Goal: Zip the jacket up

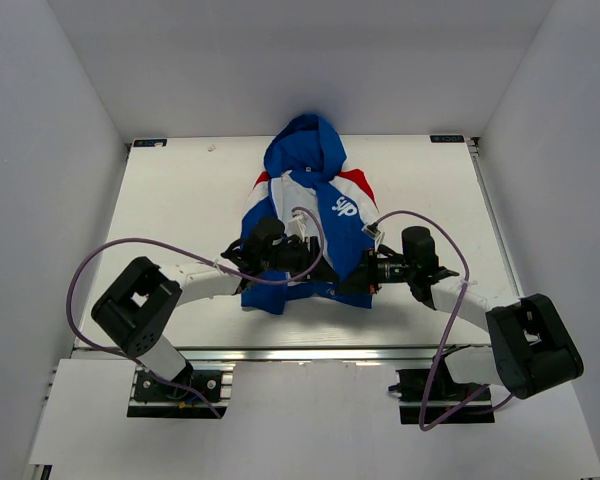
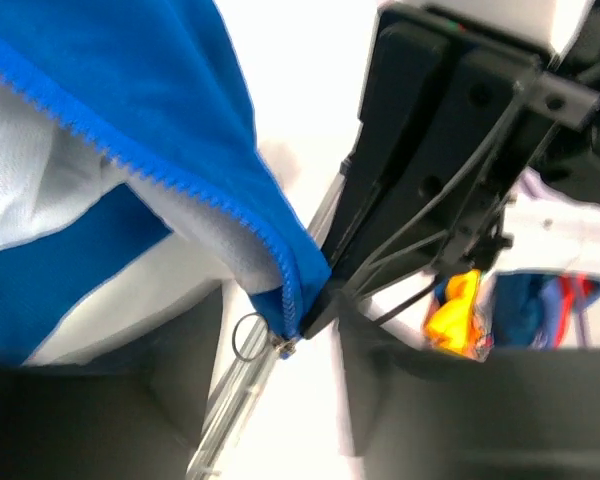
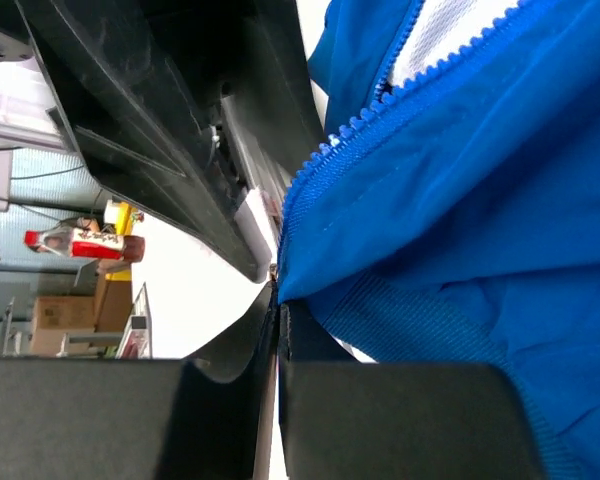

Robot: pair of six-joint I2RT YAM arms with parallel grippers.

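Observation:
The blue jacket [image 1: 315, 195] lies flat in the middle of the table, hood to the far side, its front unzipped. Both grippers meet at its bottom hem. My right gripper [image 1: 358, 277] [image 3: 280, 315] is shut on the hem corner of the jacket [image 3: 480, 200], right below the zipper teeth [image 3: 355, 130]. My left gripper [image 1: 318, 268] [image 2: 280, 385] stands open, its fingers either side of the zipper's lower end. The slider with its ring pull [image 2: 248, 335] hangs there on the blue edge of the jacket [image 2: 130, 80], touching neither finger. The right gripper's black finger [image 2: 325, 300] pinches that same corner.
The white table [image 1: 180, 200] is walled in by white panels on three sides. An aluminium rail [image 1: 310, 352] runs along its near edge. Purple cables [image 1: 100, 260] loop from both arms over the table.

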